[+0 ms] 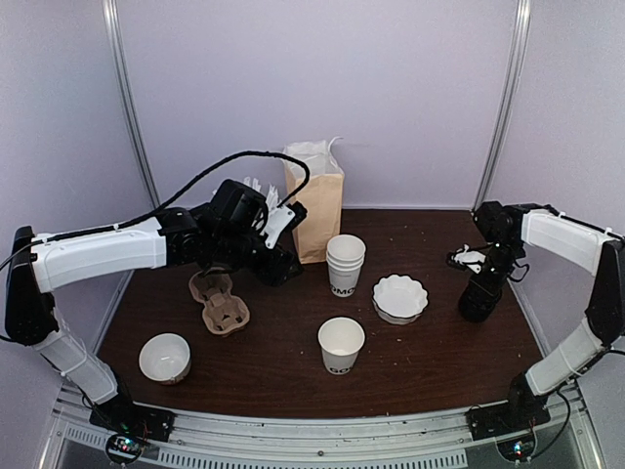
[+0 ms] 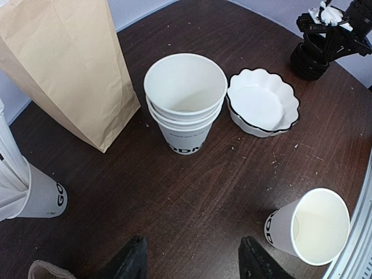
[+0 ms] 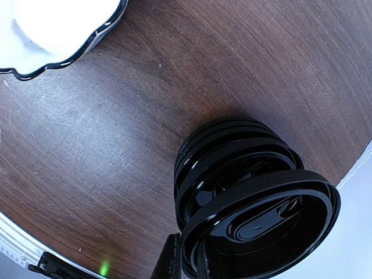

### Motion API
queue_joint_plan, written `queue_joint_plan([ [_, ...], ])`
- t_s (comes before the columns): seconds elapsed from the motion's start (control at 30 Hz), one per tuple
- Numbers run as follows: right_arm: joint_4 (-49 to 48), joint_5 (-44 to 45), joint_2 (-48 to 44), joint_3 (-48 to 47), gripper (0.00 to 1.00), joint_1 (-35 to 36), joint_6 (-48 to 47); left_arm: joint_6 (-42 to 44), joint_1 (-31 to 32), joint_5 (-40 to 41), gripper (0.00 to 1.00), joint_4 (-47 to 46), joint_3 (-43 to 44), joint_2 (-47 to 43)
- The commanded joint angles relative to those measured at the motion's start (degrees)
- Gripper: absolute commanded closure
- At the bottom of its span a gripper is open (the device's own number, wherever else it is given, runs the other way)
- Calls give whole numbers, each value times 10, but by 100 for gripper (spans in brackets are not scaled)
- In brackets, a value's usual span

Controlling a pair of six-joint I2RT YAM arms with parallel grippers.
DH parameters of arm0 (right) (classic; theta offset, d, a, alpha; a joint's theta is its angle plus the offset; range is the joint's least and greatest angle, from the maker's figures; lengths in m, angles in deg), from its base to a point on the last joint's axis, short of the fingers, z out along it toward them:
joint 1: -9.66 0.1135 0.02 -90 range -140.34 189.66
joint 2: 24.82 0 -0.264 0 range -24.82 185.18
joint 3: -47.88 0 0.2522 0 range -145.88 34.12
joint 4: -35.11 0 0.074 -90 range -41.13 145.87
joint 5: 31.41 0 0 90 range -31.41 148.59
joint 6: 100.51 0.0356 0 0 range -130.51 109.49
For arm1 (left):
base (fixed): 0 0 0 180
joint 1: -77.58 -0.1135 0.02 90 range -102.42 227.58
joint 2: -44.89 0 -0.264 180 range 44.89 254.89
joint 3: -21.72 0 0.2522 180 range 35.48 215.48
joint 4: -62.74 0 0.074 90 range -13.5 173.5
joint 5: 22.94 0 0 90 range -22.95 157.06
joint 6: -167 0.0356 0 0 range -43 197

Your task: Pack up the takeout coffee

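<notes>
Right wrist view shows the right tool (image 3: 187, 260) pinched narrow on the rim of the top lid (image 3: 261, 215). That lid sits tilted above the stack of black lids (image 3: 232, 151), at the right of the counter (image 1: 273, 362). No lidded coffee shows anywhere. The nearest thing to it is the single paper cup (image 1: 341, 342), standing open near the middle and well apart from the lids. It looks empty from the left wrist view.

The step in hand seems to be taking one lid to cap that cup. The edge grip is thin, so lift slowly and check that the lid beneath does not cling and come along. Hold the lid level on the way left, passing clear of the scalloped bowl (image 1: 400, 296). Centre it over the cup's rim before pressing. Press evenly, since a light cup will probably tip or skid under a lopsided push.

The left tool (image 2: 192, 261) is spread wide with nothing between its fingers. It hovers left of the stack of cups (image 1: 345, 262), near the brown paper bag (image 1: 317, 210), which stands upright at the far side. It could come round to steady the cup.
</notes>
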Motion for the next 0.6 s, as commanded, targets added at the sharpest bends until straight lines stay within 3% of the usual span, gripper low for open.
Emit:
queue_joint_plan([
  [0.0, 4, -4, 10, -8, 92, -6, 4, -3, -2, -9, 43, -16, 4, -2],
  [0.27, 43, -14, -34, -37, 93, -6, 8, -3, -2, -8, 43, -24, 1, -6],
  [0.57, 70, -247, -104, -95, 96, -5, 31, 39, 26, -40, 42, -183, -63, -44],
])
